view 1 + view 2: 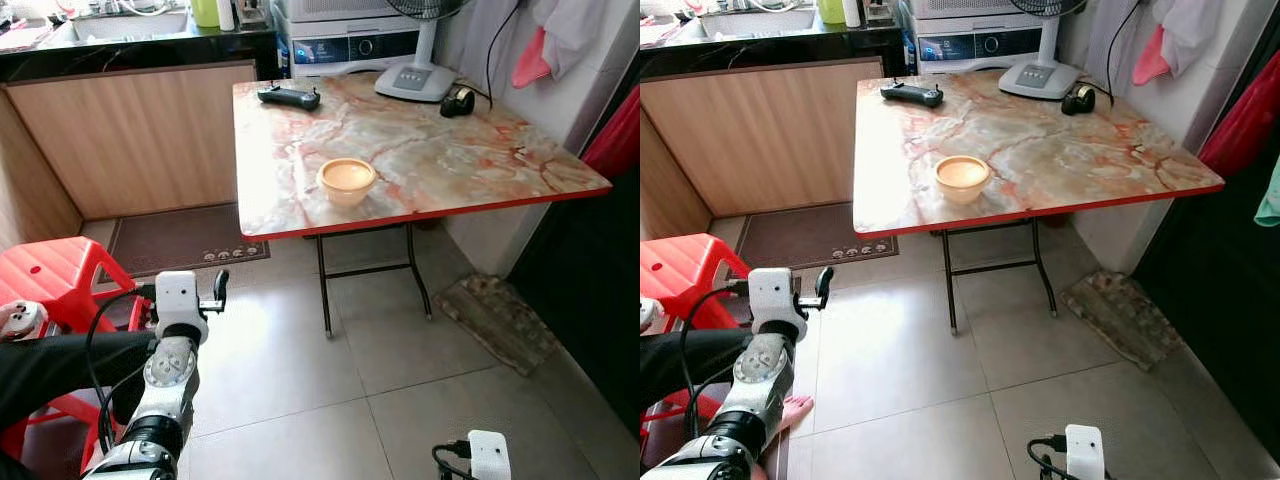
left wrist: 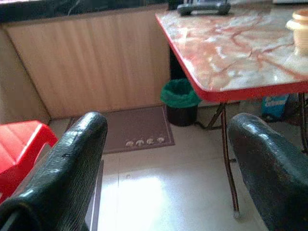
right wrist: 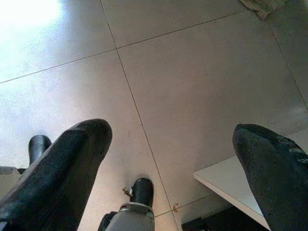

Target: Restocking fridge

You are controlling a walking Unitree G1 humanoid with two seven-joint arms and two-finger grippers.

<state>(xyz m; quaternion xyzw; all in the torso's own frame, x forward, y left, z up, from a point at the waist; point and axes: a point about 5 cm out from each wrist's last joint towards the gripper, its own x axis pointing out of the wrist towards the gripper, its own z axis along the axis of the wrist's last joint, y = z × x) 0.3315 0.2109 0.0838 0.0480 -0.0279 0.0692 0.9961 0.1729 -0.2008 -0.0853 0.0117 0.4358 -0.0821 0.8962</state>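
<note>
My left gripper [image 1: 218,290] is raised at the lower left over the tiled floor, well short of the table. In the left wrist view it [image 2: 168,122] is open with nothing between its fingers [image 2: 72,159], facing the table's near corner. My right gripper [image 3: 171,127] hangs low and points down at the floor tiles, also open and holding nothing. A beige bowl [image 1: 346,180] stands near the front edge of the marble-patterned folding table [image 1: 480,160].
On the table's far side lie a black controller [image 1: 289,96], a fan base [image 1: 415,78] and a tape dispenser [image 1: 458,101]. A red plastic stool [image 1: 50,275] stands at my left. A brown mat [image 1: 180,240] and a green bin [image 2: 180,96] sit by the wooden counter front [image 1: 130,140].
</note>
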